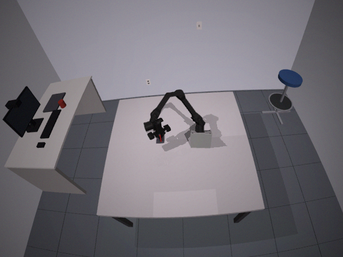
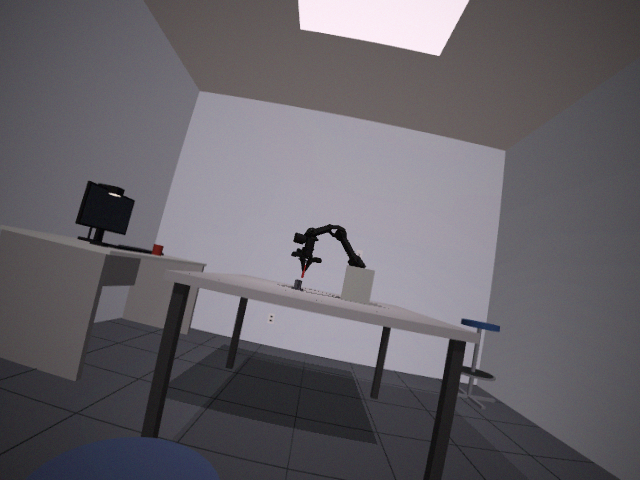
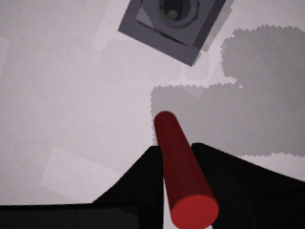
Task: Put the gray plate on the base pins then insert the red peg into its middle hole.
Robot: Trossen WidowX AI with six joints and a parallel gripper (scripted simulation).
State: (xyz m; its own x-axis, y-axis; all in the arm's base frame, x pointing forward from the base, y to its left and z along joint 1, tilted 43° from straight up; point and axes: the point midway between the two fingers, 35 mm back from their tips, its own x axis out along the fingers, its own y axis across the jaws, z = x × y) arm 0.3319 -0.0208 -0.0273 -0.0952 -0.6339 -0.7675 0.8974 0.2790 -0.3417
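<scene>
My gripper (image 1: 159, 135) (image 2: 304, 266) (image 3: 175, 154) is shut on the red peg (image 1: 160, 138) (image 2: 302, 274) (image 3: 180, 167). The peg points down, slightly tilted, with its lower end above the table and free of any hole. The dark gray base (image 1: 158, 142) (image 3: 152, 38) stands on the table just beyond the peg in the wrist view, partly cut off by the top edge. The gray plate (image 3: 190, 36) appears to be on it, around a round dark opening; whether it lies fully flat, I cannot tell. The pins cannot be made out.
The arm's pale mounting block (image 1: 200, 139) (image 2: 358, 284) stands on the white table (image 1: 177, 171) to the right of the base. A side desk (image 1: 30, 155) with a monitor (image 1: 22, 110) and a red cup (image 1: 61, 103) is at the left. A blue stool (image 1: 290, 77) is at the right.
</scene>
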